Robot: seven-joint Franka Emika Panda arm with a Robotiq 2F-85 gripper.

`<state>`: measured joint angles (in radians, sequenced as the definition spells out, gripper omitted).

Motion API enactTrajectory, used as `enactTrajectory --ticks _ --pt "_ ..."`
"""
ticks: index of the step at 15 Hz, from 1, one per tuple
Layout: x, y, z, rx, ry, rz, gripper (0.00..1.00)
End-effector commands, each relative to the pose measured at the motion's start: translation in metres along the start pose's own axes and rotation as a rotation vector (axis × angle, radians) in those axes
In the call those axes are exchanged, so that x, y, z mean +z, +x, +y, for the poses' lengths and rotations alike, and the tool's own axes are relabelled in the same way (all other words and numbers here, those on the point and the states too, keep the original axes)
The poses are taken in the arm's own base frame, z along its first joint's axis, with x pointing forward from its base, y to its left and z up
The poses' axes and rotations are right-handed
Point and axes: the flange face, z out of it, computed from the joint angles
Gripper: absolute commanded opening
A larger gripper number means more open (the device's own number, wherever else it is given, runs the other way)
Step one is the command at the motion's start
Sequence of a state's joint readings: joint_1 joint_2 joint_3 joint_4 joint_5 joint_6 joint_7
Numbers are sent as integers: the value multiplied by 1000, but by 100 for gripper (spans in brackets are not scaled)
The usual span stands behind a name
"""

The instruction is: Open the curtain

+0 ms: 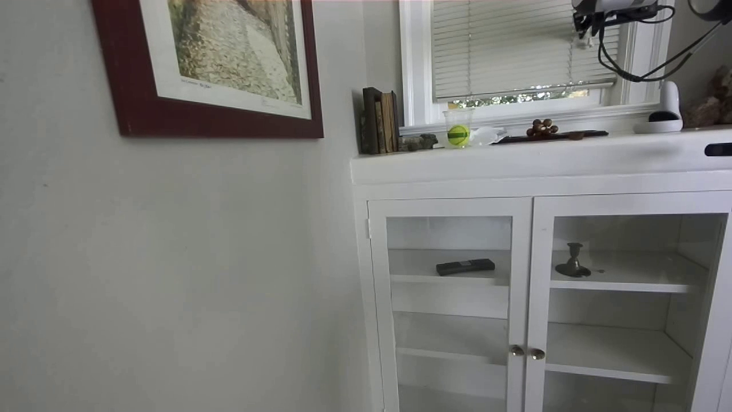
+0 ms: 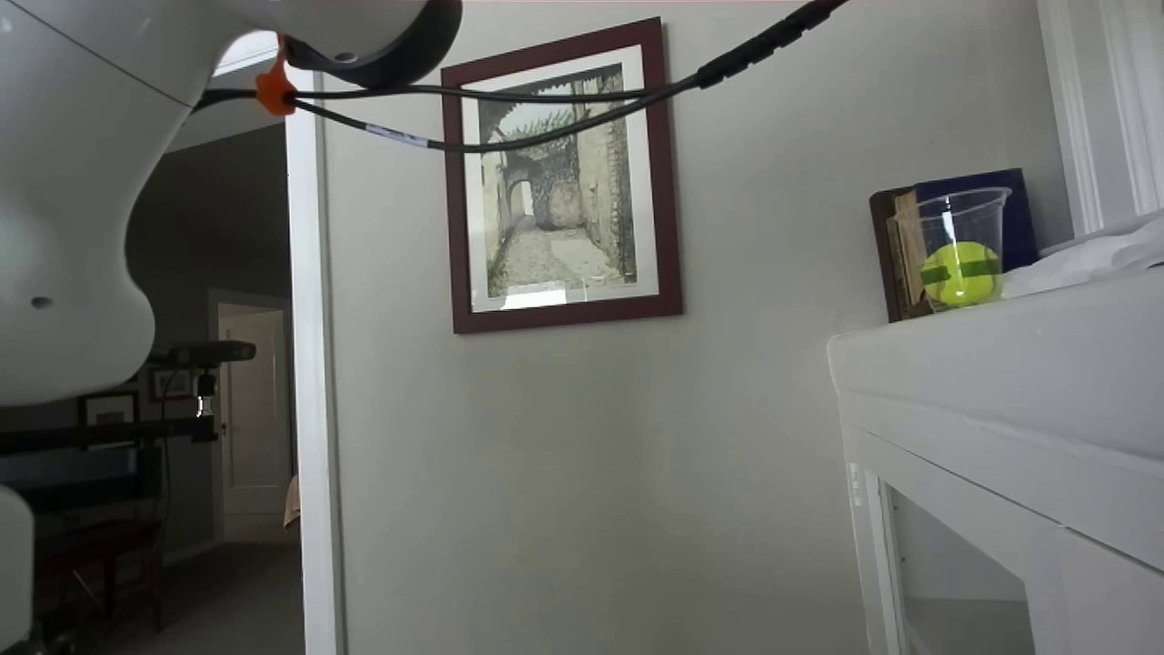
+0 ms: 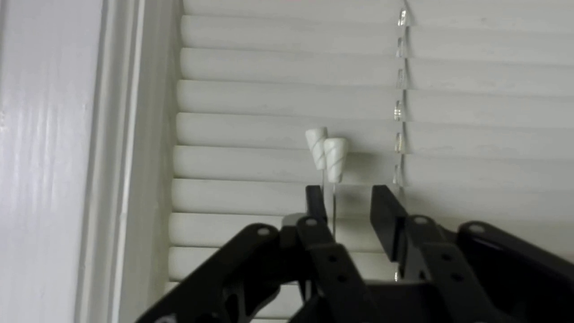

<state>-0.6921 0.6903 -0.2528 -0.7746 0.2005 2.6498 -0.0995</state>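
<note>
Up at the window [image 1: 416,63], the blind [image 1: 514,51] hangs most of the way down the part I can see, its bottom rail [image 1: 517,91] near the lower frame, and only a thin strip of daylight and leaves [image 1: 523,99] shows under it. The top of it is out of my sight. Through the wrist view its slats [image 3: 251,130] lie tilted closed, one lapping the next.

The pincer [image 3: 349,204] is right in front of it, toward one side edge, its two fingers [image 3: 386,220] spread with a plain gap between. Two white tassels [image 3: 335,159] dangle there on thin cords [image 3: 334,206]. As the wrist sees it, one cord runs across that gap, close by one finger, and its partner goes out of sight behind the same finger. Whether either truly lies between the fingers or only beyond them, I can't tell. Nothing looks pinched.

So I'd call it early: the pincer looks lined up at the cords, and I'd count no more than that as done. Taking hold, pulling and getting the blind raised seem left to do. Were it to close now, my worry is that it might catch one cord and miss the other, and the blind could rise lopsided. On the table [image 1: 514,157] below, a cup [image 1: 457,119] with a ball [image 1: 458,136] in it stands well apart from the pincer.
</note>
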Motion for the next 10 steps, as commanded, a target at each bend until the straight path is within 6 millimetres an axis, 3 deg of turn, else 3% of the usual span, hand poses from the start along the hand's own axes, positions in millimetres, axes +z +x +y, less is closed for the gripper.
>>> enactTrajectory --ticks 1,5,7,10 --pt "1 4 2 21 4 37 39" --pt "2 5 3 19 1 41 50" --pt "2 4 4 20 0 40 21" --pt "3 4 5 20 0 37 2"
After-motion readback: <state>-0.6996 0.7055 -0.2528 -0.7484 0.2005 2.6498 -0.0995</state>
